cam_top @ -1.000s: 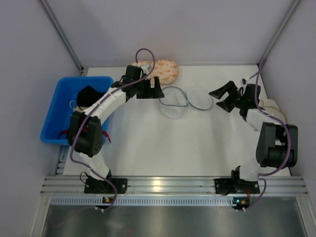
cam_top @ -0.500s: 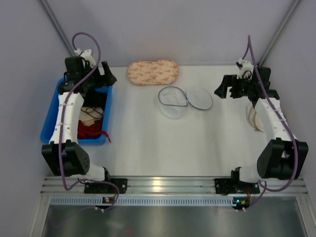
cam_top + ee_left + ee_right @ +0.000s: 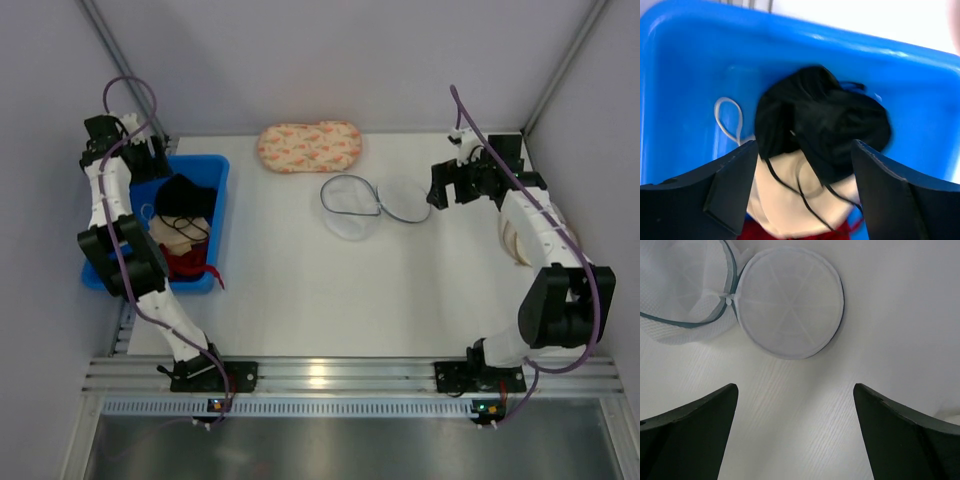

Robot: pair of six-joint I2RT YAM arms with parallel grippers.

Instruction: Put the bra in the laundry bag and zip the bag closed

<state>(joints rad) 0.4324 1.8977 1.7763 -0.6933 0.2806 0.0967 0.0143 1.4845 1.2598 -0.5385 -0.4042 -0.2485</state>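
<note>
The bra (image 3: 822, 117) lies on top in the far-left bin (image 3: 685, 35), so the left end effector (image 3: 804, 150), wide open and empty above it, should drop straight onto a cup (not the beige cloth (image 3: 785, 200)), the right end effector (image 3: 795, 387) hovering open, empty, beside the bag (image 3: 680, 285).

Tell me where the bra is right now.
In the top view the bra lies at the far left, inside the blue bin, bunched on top of a beige cloth.

Bra (image 3: 183, 194) in bin (image 3: 206, 160) at left; laundry bag (image 3: 351, 212) to its right.
</note>
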